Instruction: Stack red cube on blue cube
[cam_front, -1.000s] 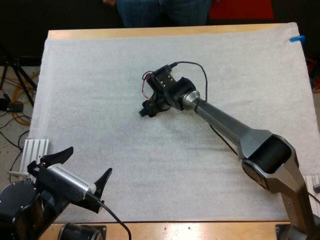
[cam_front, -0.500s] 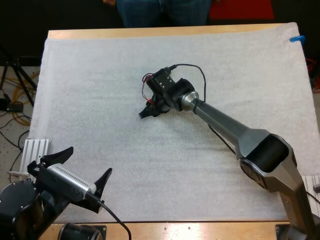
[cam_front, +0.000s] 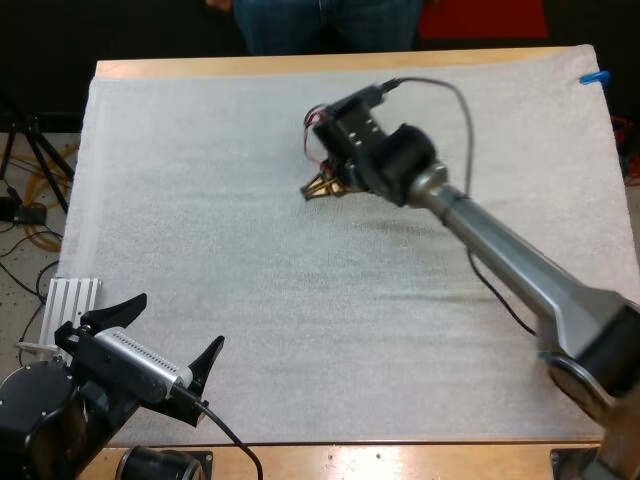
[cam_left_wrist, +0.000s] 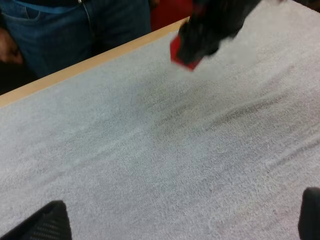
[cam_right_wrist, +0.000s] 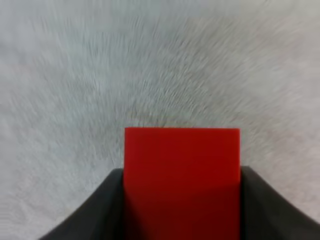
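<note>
- While the right gripper (cam_right_wrist: 182, 212) pinches the red cube (cam_right_wrist: 182, 170), its two black fingers (cam_right_wrist: 100, 215) press on the cube from both sides, and the cube's front part sticks out past the fingertips.
- In the high view this gripper is over the far middle part of the white mat (cam_front: 200, 150).
- The cube hangs well above the mat.
- The left gripper (cam_front: 172, 330) is at the near left corner of the mat, spread wide with nothing between its fingers, well apart from the cube.
- A person (cam_front: 330, 20) in blue jeans stands at the far side of the surface (cam_front: 250, 66).
</note>
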